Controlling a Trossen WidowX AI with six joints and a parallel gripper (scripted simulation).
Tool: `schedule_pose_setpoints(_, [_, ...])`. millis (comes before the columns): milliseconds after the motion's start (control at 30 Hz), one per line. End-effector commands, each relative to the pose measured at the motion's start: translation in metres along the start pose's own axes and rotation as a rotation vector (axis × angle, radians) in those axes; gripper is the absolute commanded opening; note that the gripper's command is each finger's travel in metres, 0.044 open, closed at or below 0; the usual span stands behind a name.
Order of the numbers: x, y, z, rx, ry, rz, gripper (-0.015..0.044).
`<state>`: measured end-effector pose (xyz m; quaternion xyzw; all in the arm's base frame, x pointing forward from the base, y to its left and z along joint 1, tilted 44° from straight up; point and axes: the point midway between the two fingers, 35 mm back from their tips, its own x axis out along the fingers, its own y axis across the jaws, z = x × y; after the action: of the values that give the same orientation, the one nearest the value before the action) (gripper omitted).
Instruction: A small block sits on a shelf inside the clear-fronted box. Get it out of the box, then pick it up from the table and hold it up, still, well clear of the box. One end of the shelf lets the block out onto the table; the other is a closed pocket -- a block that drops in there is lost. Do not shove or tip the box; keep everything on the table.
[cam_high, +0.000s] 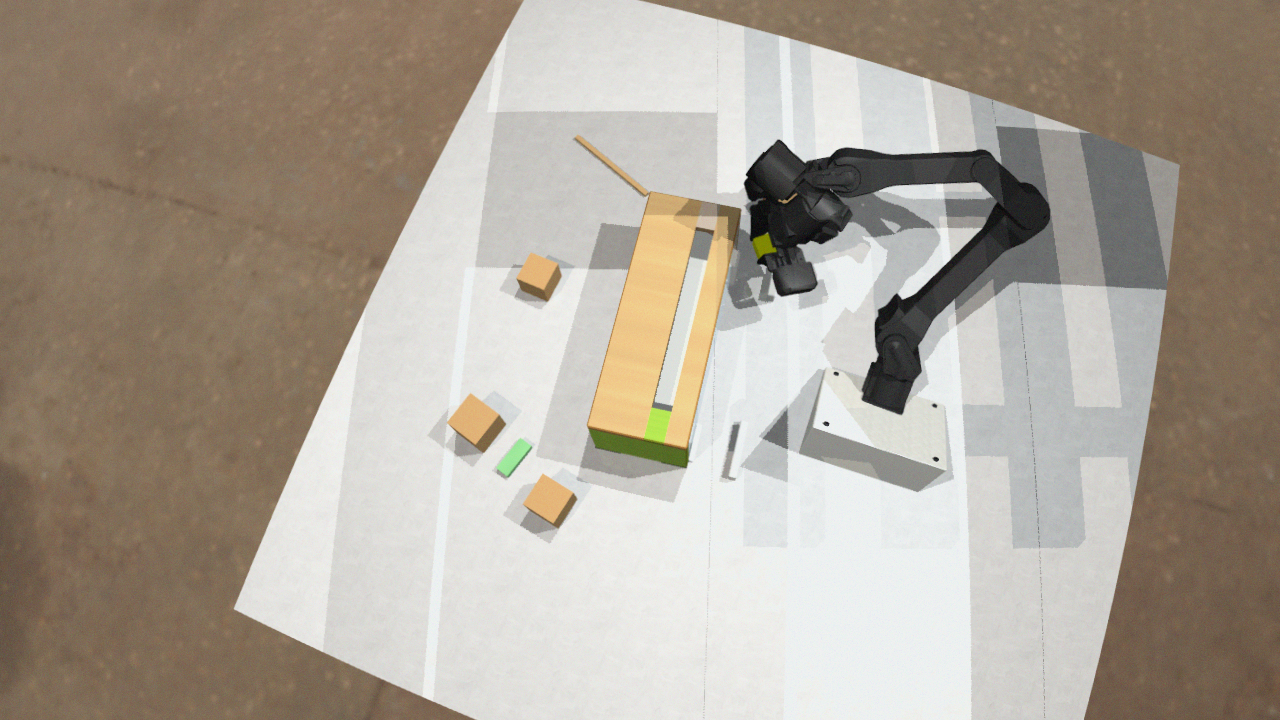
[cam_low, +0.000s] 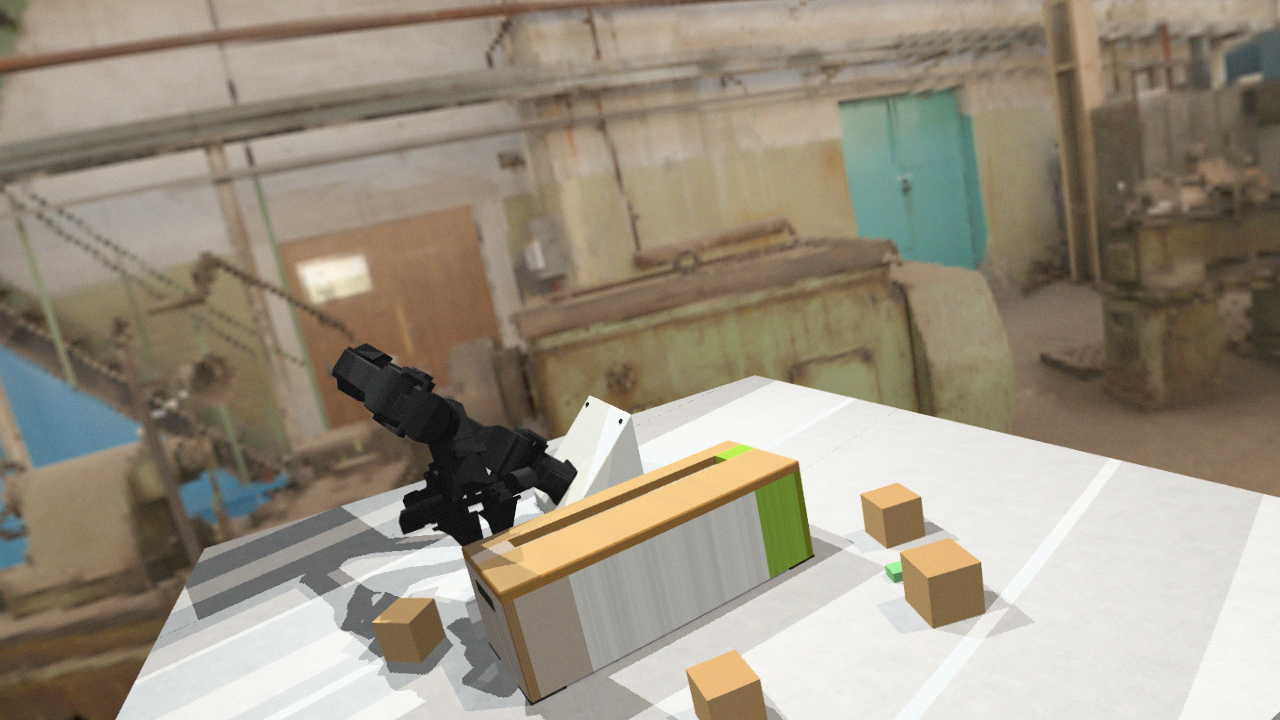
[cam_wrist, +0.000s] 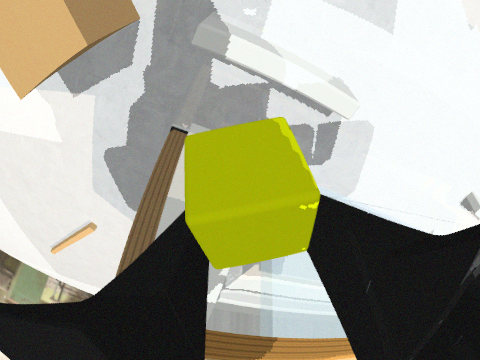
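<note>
Count first: four tan cubes, one yellow block (cam_high: 763, 246) (cam_wrist: 250, 175), one flat green piece (cam_high: 514, 457) (cam_low: 894, 571), and one thin wooden stick (cam_high: 611, 165). One cube (cam_high: 539, 276) (cam_low: 726, 687) sat toward the counter's (cam_high: 581, 608) (cam_low: 1056, 537) left edge in the top view. Two more, a second cube (cam_high: 476, 421) (cam_low: 942, 582) and a third cube (cam_high: 549, 500) (cam_low: 893, 514), were closer to the lower left corner, with the green piece between them. The fourth cube (cam_low: 409, 629) (cam_wrist: 40, 45) was mostly hidden from above by the arm (cam_high: 966, 241) (cam_low: 420, 411).

Only one container, the long box (cam_high: 631, 313) (cam_low: 662, 555) (cam_wrist: 145, 225), standing upright with a slot in its top and a green end section (cam_high: 657, 425) (cam_low: 783, 523). The yellow block was out of it, just beside the end nearer the counter's upper edge. The stick slanted off that end. Couldn't tell what else was inside.

The arm bent out from its pale base (cam_high: 872, 465) (cam_low: 599, 447) toward the upper edge, then back to the box. The gripper (cam_high: 763, 246) (cam_low: 485, 532) (cam_wrist: 248, 206) was clamped on the yellow block, up off the counter but still pretty near the box.
</note>
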<state>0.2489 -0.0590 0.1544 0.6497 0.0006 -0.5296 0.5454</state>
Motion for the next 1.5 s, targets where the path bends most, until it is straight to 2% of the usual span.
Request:
schedule_pose_setpoints(0, [-0.002, -0.002, -0.002, -0.178, -0.012, -0.005, 0.0])
schedule_pose_setpoints(1467, [-0.031, -0.019, -0.014, -2.069, -0.079, -0.098, 0.0])
